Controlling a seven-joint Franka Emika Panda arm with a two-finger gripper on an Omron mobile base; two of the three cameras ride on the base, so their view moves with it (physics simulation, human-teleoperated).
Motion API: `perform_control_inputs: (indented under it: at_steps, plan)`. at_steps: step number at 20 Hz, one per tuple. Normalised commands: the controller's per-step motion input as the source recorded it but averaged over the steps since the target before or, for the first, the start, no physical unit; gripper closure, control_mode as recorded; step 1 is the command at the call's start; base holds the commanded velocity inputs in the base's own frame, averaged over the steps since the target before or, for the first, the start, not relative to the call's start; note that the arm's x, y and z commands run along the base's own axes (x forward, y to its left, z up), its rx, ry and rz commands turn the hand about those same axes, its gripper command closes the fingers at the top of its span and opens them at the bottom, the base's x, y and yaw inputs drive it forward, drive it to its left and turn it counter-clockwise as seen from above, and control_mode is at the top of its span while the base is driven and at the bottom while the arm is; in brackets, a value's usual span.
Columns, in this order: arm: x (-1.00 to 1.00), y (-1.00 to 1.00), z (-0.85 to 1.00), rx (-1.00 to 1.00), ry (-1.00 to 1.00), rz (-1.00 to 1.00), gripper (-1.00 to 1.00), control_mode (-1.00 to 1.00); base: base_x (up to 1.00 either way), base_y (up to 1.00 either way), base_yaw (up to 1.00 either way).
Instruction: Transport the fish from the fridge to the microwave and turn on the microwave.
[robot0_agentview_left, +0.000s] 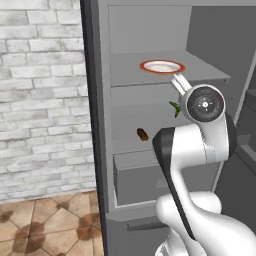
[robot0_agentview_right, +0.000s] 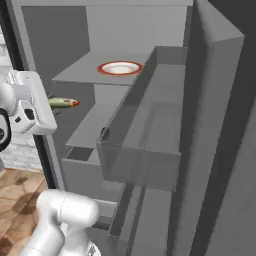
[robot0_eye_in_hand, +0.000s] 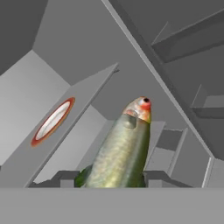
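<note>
My gripper (robot0_eye_in_hand: 111, 179) is shut on the fish (robot0_eye_in_hand: 120, 148), an olive-green body with a reddish head that points away from the hand. The fish (robot0_agentview_right: 62, 103) sticks out of the white hand in front of the open fridge (robot0_agentview_right: 125, 30), level with the gap between the upper and middle shelves. From the left, just its green tail (robot0_agentview_left: 175, 107) peeks out beside the wrist, in front of the fridge (robot0_agentview_left: 150, 30). The microwave is out of view.
A white plate with an orange-red rim (robot0_agentview_left: 162, 66) (robot0_agentview_right: 119, 68) (robot0_eye_in_hand: 52, 121) lies on the upper shelf. A small brown lump (robot0_agentview_left: 142, 134) rests on the middle shelf. The door's bins (robot0_agentview_right: 150, 130) stand close on the right. A brick wall (robot0_agentview_left: 40, 100) is left.
</note>
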Motion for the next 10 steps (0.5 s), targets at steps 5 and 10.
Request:
perform_control_inputs:
  at_steps: [5, 10]
  plan:
    - [0.0, 0.0, 0.0, 0.0, 0.0, 0.0, 1.0, 1.0, -0.4, 0.43, -0.06]
    - [0.0, 0.0, 0.0, 0.0, 0.0, 0.0, 1.0, 1.0, -0.83, 0.09, -0.29]
